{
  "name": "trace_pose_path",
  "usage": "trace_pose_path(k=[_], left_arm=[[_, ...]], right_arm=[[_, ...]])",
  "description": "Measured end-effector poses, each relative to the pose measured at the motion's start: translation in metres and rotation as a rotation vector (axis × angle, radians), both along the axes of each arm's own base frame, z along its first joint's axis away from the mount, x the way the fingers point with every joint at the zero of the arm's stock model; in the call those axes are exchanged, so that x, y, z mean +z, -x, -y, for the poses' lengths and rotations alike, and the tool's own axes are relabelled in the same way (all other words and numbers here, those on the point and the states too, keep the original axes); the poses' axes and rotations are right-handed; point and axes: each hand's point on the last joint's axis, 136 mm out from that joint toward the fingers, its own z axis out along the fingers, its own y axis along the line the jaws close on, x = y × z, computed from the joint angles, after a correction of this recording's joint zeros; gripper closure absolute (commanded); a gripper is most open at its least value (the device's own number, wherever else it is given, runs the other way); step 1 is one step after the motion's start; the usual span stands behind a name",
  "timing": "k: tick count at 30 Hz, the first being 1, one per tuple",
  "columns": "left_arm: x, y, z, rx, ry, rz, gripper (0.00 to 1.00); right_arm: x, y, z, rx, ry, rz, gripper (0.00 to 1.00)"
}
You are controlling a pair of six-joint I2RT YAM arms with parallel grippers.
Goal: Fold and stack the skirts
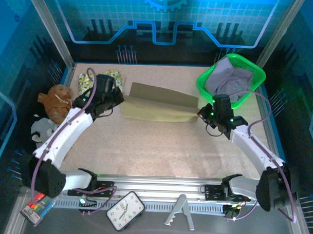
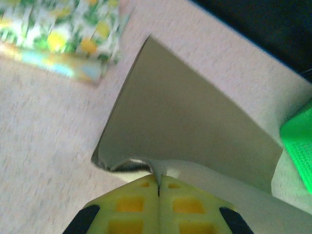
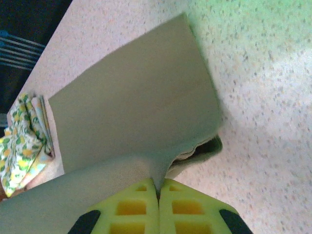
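Left wrist view shows my left gripper [image 2: 158,186] pinched shut on one end of the khaki skirt [image 2: 185,117]; my right gripper [image 3: 158,187] clamps the other end. Just beyond the left gripper lies the floral skirt [image 2: 58,29]; behind the right gripper, the lavender skirt [image 1: 231,81] sits in the basket [image 1: 203,82].

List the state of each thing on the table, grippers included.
olive skirt: partly folded, pinched at both ends.
floral skirt: folded, lying far left.
lavender skirt: crumpled inside the basket.
basket: upright, far right.
left gripper: shut on olive skirt.
right gripper: shut on olive skirt.
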Motion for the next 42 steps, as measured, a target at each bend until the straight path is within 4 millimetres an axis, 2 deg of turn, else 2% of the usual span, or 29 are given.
trace_pose_path(k=[2, 5, 9, 13, 17, 24, 28, 34, 38, 42], left_arm=[[0.010, -0.023, 0.003, -0.012, -0.024, 0.030, 1.00], [0.012, -0.050, 0.004, -0.024, -0.057, 0.042, 1.00], [-0.003, -0.076, 0.003, -0.031, -0.092, 0.012, 1.00], [-0.022, -0.097, 0.003, -0.033, -0.111, -0.028, 1.00], [-0.037, -0.113, 0.005, -0.042, -0.128, -0.057, 1.00], [-0.045, -0.139, 0.006, -0.049, -0.146, -0.068, 1.00], [-0.052, -0.150, 0.005, -0.043, -0.151, -0.072, 1.00], [-0.073, -0.173, 0.004, -0.033, -0.154, -0.096, 1.00], [-0.092, -0.180, 0.003, -0.030, -0.158, -0.126, 1.00], [-0.102, -0.187, 0.005, -0.029, -0.158, -0.137, 1.00]], right_arm=[[0.000, -0.013, 0.001, -0.016, 0.013, 0.002, 1.00], [0.002, -0.032, 0.001, -0.031, 0.029, 0.003, 1.00], [0.004, -0.056, -0.001, -0.035, 0.052, -0.002, 1.00], [-0.004, -0.076, -0.003, -0.032, 0.074, -0.029, 1.00], [-0.021, -0.082, -0.003, -0.031, 0.092, -0.074, 1.00], [-0.049, -0.087, 0.001, -0.048, 0.127, -0.141, 1.00], [-0.058, -0.094, 0.001, -0.049, 0.130, -0.156, 1.00], [-0.069, -0.105, -0.001, -0.056, 0.129, -0.163, 0.98], [-0.077, -0.115, -0.003, -0.056, 0.131, -0.171, 0.97], [-0.085, -0.119, -0.003, -0.058, 0.137, -0.182, 0.93]])
